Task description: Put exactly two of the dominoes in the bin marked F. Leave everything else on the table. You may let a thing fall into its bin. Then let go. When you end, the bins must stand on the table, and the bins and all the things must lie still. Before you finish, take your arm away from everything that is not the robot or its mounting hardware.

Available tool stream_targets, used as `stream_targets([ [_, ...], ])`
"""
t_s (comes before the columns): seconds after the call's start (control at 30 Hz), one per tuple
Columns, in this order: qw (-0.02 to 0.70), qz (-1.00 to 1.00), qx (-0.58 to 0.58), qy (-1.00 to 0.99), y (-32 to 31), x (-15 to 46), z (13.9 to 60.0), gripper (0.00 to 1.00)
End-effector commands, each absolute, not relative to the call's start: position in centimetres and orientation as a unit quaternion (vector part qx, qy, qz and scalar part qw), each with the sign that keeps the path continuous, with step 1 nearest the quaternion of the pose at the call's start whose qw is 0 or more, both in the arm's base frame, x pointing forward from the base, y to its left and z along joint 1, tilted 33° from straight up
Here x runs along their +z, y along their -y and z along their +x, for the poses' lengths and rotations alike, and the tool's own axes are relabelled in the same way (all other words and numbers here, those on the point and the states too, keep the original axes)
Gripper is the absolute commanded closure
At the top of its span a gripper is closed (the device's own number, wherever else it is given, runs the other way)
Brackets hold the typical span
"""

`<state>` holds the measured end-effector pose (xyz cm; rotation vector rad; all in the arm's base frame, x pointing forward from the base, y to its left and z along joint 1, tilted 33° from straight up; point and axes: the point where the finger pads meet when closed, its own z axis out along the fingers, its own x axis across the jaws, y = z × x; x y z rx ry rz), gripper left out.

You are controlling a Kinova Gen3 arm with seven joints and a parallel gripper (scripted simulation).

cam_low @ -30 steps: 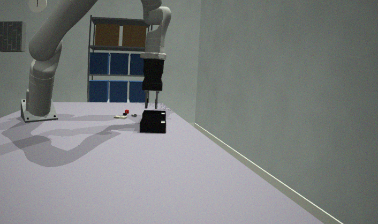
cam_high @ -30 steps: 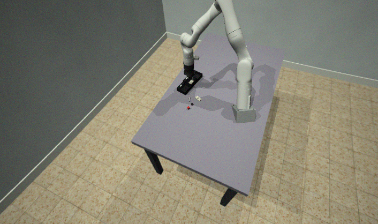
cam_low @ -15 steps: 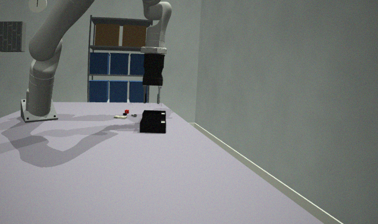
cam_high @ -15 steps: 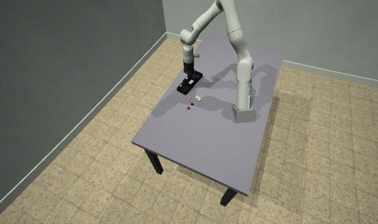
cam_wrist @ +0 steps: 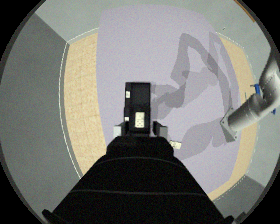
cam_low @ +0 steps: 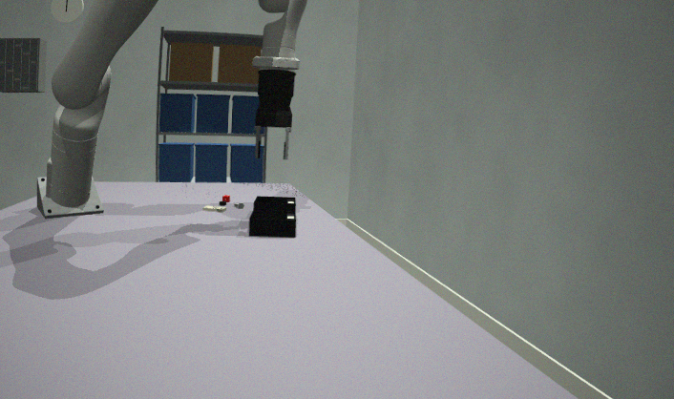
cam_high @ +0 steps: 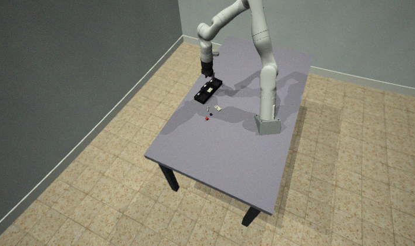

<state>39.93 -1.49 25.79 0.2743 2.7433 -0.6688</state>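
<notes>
Jaws apart and empty, the gripper [cam_low: 272,148] hangs above the black bins [cam_low: 272,218]; two dominoes lie inside. Next: draw the arm up and away, leaving the domino [cam_high: 217,107] lying mid-worktop.

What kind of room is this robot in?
Probably a workshop or storeroom. A white robot arm is bolted to a plain table, and a metal shelf rack full of boxes stands by the bare wall, over a tiled floor.
</notes>
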Motion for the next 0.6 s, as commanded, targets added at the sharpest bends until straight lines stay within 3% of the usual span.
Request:
stream_targets([
  [0.0,0.159,0.095,-0.231,-0.955,0.8,27.0,39.9,0.0],
  [0.57,0.159,0.095,-0.231,-0.955,-1.9,31.9,38.4,0.0],
])
